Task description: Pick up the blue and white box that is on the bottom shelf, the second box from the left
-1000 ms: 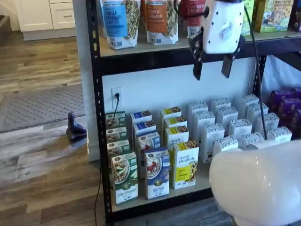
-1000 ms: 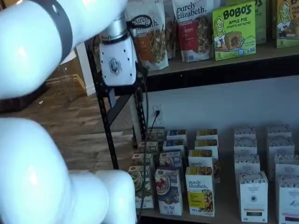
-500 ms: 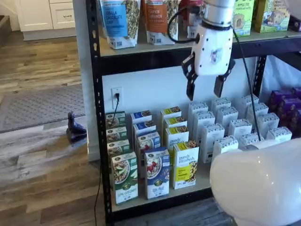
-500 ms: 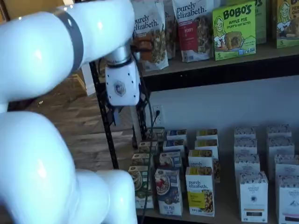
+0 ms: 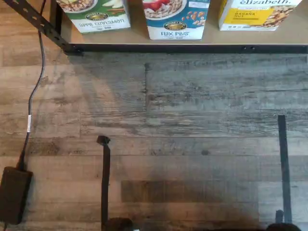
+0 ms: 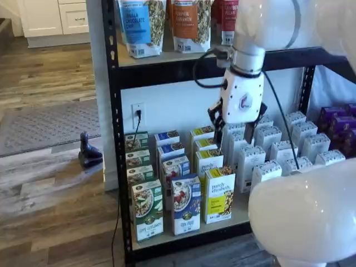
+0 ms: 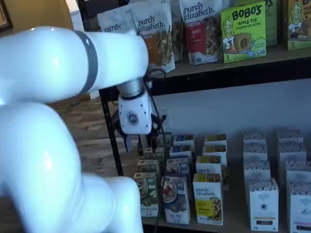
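The blue and white box (image 6: pixel 186 204) stands at the front of the bottom shelf (image 6: pixel 183 242), between a green-and-white carton (image 6: pixel 147 210) and a yellow carton (image 6: pixel 219 194). It also shows in a shelf view (image 7: pixel 176 199). My gripper (image 6: pixel 233 132) hangs above and in front of it, over the floor before the shelf, and is open with a plain gap between its black fingers. In a shelf view the gripper (image 7: pixel 137 141) shows its broad face. The wrist view catches only the base of the blue and white box (image 5: pixel 175 19) on the bottom shelf (image 5: pixel 211 37), with wooden floor in front.
Rows of white cartons (image 6: pixel 267 150) fill the shelf's right half, with purple boxes (image 6: pixel 336 122) beyond. Granola bags (image 6: pixel 142 25) stand on the level above. My white arm (image 6: pixel 303 217) bulks at front right. A cable and power adapter (image 5: pixel 14 192) lie on the floor.
The gripper has come down from beside the upper shelf beam to lower in front of the shelf, shifting slightly left. Its fingers have stayed open.
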